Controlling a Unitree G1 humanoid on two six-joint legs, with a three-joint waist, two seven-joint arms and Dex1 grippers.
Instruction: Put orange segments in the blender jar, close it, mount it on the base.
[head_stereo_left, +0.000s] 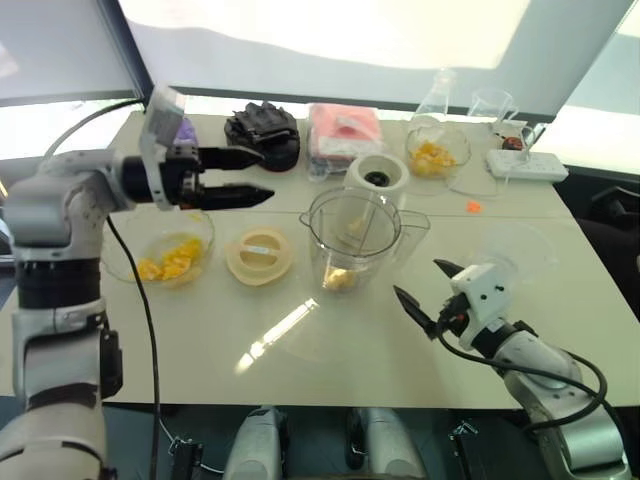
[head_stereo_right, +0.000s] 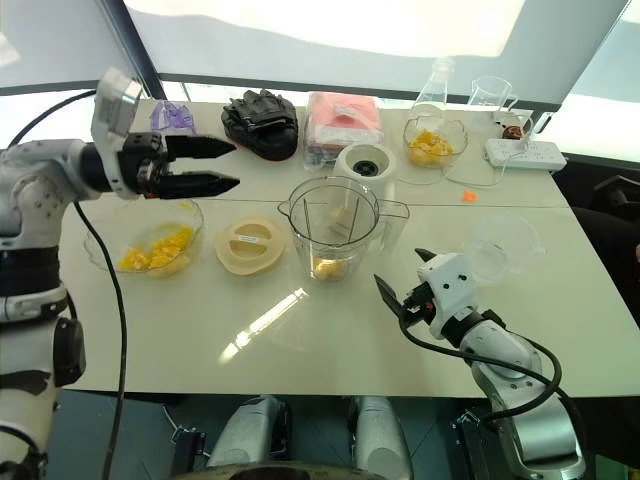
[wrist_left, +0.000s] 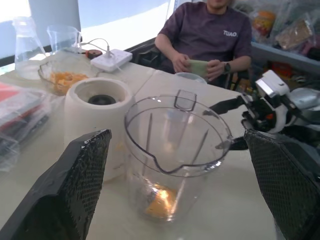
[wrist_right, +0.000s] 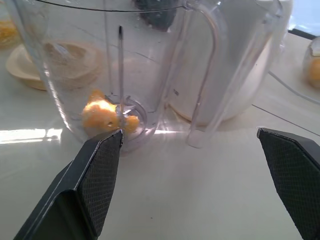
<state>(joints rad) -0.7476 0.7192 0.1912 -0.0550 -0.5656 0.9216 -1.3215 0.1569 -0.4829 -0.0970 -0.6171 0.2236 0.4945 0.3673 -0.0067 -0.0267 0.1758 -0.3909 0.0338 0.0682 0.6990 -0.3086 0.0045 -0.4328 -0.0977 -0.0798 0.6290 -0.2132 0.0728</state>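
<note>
The clear blender jar (head_stereo_left: 350, 240) stands mid-table with an orange segment (wrist_right: 102, 116) at its bottom and no lid on. Its cream lid (head_stereo_left: 259, 255) lies flat to the jar's left. Left of the lid, a glass bowl (head_stereo_left: 168, 258) holds several orange segments. The white blender base (head_stereo_left: 377, 177) stands just behind the jar. My left gripper (head_stereo_left: 252, 175) hovers open and empty above the table, over the bowl's far side, pointing toward the jar. My right gripper (head_stereo_left: 428, 290) is open and empty, above the table to the jar's right front.
A second bowl of orange pieces (head_stereo_left: 436, 155), a flask (head_stereo_left: 437, 95), a beaker (head_stereo_left: 491, 105) and a power strip (head_stereo_left: 526, 164) stand at the back right. Black gloves (head_stereo_left: 263, 130) and a pink pack (head_stereo_left: 344, 135) lie at the back. A person (wrist_left: 210, 32) sits beyond the table.
</note>
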